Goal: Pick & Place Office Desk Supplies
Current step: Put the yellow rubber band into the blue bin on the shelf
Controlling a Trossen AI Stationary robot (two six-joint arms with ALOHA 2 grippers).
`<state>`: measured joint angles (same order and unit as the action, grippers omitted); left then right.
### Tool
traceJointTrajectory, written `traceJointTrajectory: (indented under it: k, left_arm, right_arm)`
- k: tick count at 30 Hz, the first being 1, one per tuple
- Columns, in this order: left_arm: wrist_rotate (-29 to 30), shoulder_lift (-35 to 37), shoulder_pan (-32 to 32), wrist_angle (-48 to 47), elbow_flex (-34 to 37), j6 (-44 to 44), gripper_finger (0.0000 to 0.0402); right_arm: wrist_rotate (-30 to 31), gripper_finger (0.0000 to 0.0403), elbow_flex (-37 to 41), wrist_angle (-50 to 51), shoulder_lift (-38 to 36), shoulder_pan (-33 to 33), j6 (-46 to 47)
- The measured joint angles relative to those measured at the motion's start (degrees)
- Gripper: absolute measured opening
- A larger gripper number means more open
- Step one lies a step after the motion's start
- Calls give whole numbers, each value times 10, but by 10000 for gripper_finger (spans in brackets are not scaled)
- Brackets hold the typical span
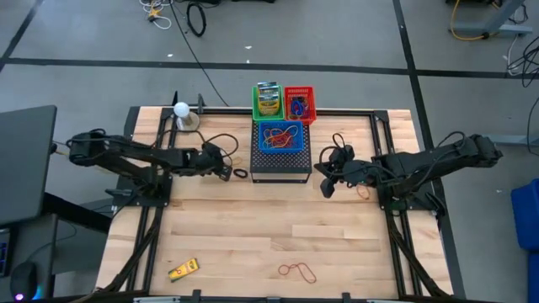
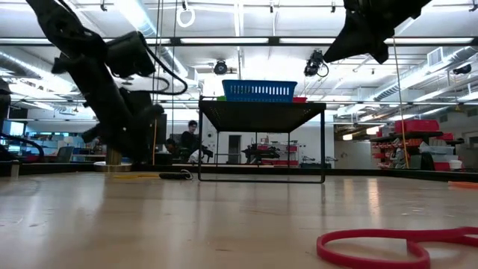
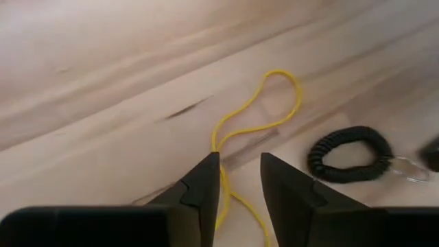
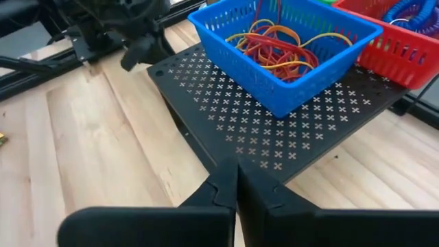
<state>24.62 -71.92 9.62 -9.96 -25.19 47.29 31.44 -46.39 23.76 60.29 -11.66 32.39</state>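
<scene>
Grey floor with dark seams and loose cables surrounds the wooden counter in the high view. At its far middle a black perforated stand carries a blue basket of red and yellow rubber bands, with a green box and a red basket behind it. The left gripper hangs low just left of the stand, beside a black coil ring. The right gripper is off the stand's right side. Near the front edge lie a red-brown rubber band and a small yellow item.

At counter height in the low view, that red band lies close to the lens, the stand stands mid-distance with the blue basket on top, and a person sits in the room behind.

From the left wrist, the jaws stand a little apart, down at the wood over a yellow rubber band that runs between them; whether they touch it I cannot tell. The black coil ring lies just beside.

From the right wrist, the jaws are pressed together with nothing between them, facing the stand and the blue basket full of bands.
</scene>
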Motion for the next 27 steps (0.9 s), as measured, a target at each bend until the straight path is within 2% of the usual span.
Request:
traceJointTrajectory:
  k: [7,11,14,16,20,27]
  left_arm:
    - [-14,-81,25,11,-2,9,113]
    - [-4,-89,19,12,-2,11,81]
    - [-5,-76,14,11,-1,8,28]
    - [-6,-63,12,8,0,5,10]
    - [-15,-19,9,-1,-4,-28,5]
    - [-11,109,-29,-58,-50,-92,4]
  right_arm:
    - [0,10,0,0,0,0,-7]
    - [6,10,0,1,0,0,-12]
    - [16,11,0,1,0,0,-12]
    - [18,11,0,1,0,0,-12]
    - [19,11,0,3,0,0,-13]
    - [19,11,0,3,0,0,-12]
